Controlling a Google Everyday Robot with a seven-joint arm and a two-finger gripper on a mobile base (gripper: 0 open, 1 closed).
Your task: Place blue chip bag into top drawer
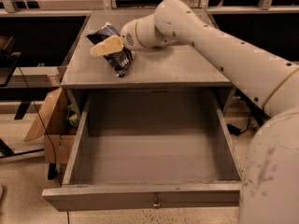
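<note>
Gripper (108, 46) at far left of cabinet top (182, 66), over blue chip bag (122, 60) lying there; grip state cannot be told. Top drawer (140, 196) open, near. Cardboard box (46, 122) on floor, left. Bag print unreadable.

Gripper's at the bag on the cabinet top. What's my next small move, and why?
Probably lower the gripper onto the blue chip bag and close it. The gripper is over the bag, which lies on the cabinet top; the top drawer below stands open, ready to receive it. Whether the bag is held yet can't be told, so make sure of the grip before carrying.
</note>
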